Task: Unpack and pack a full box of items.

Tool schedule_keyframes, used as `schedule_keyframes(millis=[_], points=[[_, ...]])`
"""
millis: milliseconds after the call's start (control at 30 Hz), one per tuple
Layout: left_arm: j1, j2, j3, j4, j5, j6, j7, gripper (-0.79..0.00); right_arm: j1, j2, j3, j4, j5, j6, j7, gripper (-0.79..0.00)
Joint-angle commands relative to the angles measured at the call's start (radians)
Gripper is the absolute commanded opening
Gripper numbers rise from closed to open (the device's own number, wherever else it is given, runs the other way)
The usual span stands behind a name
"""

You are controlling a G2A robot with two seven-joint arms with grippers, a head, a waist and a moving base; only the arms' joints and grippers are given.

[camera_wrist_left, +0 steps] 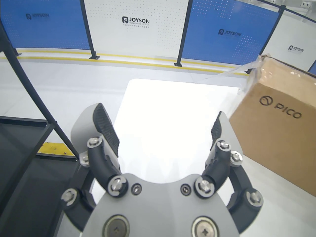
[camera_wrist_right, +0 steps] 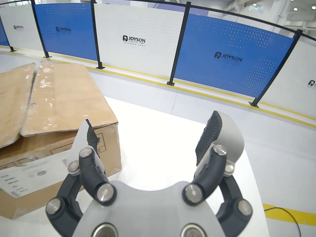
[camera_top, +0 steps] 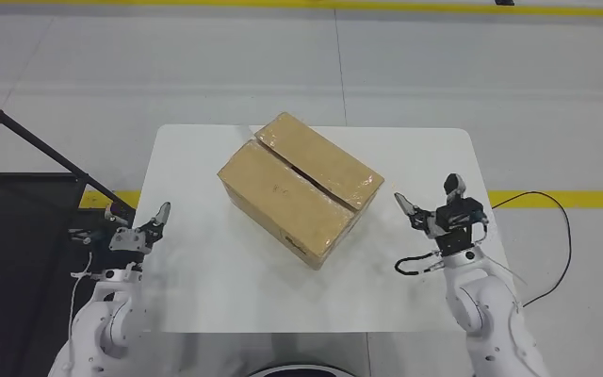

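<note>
White table [camera_top: 415, 160] bears a closed, taped brown box [camera_top: 301, 188]; left hand [camera_wrist_left: 159, 119] and right hand [camera_wrist_right: 153, 124] gape wide.

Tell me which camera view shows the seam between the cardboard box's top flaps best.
The top view: the seam runs in full across the cardboard box, seen from above. The right wrist view catches part of the seam at a shallow angle. The left wrist view offers the box's side wall.
</note>
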Motion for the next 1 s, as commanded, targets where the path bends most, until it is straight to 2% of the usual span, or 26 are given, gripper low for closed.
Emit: schedule_keyframes(millis=[0, 200, 600, 800, 967], points=[[-0.064, 0.0, 0.007, 0.047, 0.012, 0.013, -0.019, 0.0, -0.041, 0.005, 0.027, -0.046, -0.022, -0.026, -0.014, 0.0], [-0.204, -0.001, 0.047, 0.158, 0.077, 0.018, -0.045, 0.0, -0.128, 0.012, 0.086, -0.128, -0.056, -0.052, -0.047, 0.0], [-0.458, -0.008, 0.193, 0.342, 0.22, -0.124, -0.03, 0.0, -0.211, 0.016, 0.171, -0.152, -0.044, -0.053, -0.073, 0.0], [-0.524, -0.012, 0.261, 0.429, 0.298, -0.18, -0.02, 0.0, -0.222, 0.017, 0.189, -0.159, -0.044, -0.057, -0.072, 0.0], [-0.529, -0.012, 0.282, 0.451, 0.307, -0.237, 0.009, 0.0, -0.226, 0.017, 0.199, -0.16, -0.039, -0.062, -0.074, 0.0]])
